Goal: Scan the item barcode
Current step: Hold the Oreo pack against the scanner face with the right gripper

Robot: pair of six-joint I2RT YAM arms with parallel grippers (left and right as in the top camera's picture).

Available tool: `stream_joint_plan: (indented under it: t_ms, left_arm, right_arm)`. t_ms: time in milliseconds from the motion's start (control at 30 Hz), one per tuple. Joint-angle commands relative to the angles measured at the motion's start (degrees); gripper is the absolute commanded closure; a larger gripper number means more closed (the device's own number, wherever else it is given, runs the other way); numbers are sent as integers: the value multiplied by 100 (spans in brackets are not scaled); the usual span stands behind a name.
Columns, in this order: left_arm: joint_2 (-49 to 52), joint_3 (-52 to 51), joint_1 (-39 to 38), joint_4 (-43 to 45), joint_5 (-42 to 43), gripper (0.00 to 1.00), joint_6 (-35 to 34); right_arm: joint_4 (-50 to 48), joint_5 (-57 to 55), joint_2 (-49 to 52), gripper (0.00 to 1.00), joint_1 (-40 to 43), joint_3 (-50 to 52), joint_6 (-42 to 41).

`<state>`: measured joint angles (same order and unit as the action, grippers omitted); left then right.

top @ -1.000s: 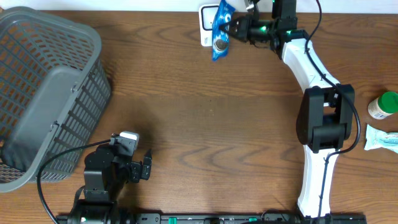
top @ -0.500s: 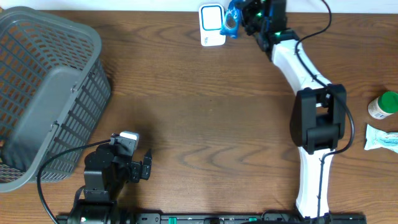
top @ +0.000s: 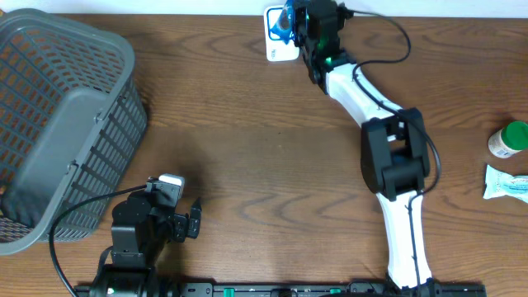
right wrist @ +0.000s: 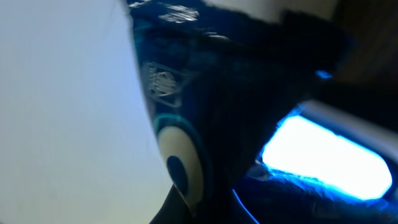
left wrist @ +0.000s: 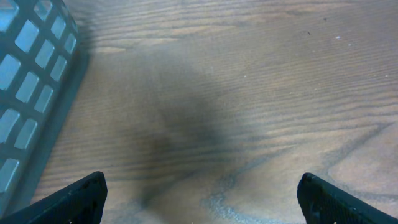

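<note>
Right claw [top: 294, 18] is swinging further left, clenching the blue packet [top: 284, 16] right over the white scanner [top: 275, 51] at the far edge of the table [top: 247, 148], scan looking underway but unconfirmed, left claw [top: 191, 221] idling open.

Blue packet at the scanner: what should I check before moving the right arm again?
1. Right claw shut on the blue packet: ok.
2. Packet overlapping the white scanner in the overhead view: ok.
3. Barcode facing the scanner: cannot tell, the wrist view is blurred.
4. Scan registered: cannot tell.
5. Left claw open, empty, over bare table: ok.
</note>
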<state>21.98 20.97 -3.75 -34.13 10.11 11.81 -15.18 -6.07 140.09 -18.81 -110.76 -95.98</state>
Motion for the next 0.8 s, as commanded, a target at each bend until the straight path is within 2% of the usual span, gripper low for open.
stream_joint_plan:
  t_ms: [0,67,200,367,500,633,767]
  left_arm:
    - [-33,-24,15,4,-35,2,-50]
    - [-33,-24,15,4,-35,2,-50]
    - [-33,-24,15,4,-35,2,-50]
    - [-33,-24,15,4,-35,2,-50]
    - [-33,-24,15,4,-35,2,-50]
    - [-33,-24,15,4,-35,2,-50]
    - [-33,-24,15,4,-35,2,-50]
  right_arm:
    - [-376,-293,581,99,181,-170,-750]
    - [-391,-101,841,99,227,-332,-1043]
    - [-358,164,1180,98,236,-627,-1110]
    - [-374,181,1163,98,260,-901,-275]
    - [-310,754,1104,99,356,-1224,199]
    - [330,1091,811,99,505,-1447,352]
    - [1703,1003,450,98,564,-1519,459]
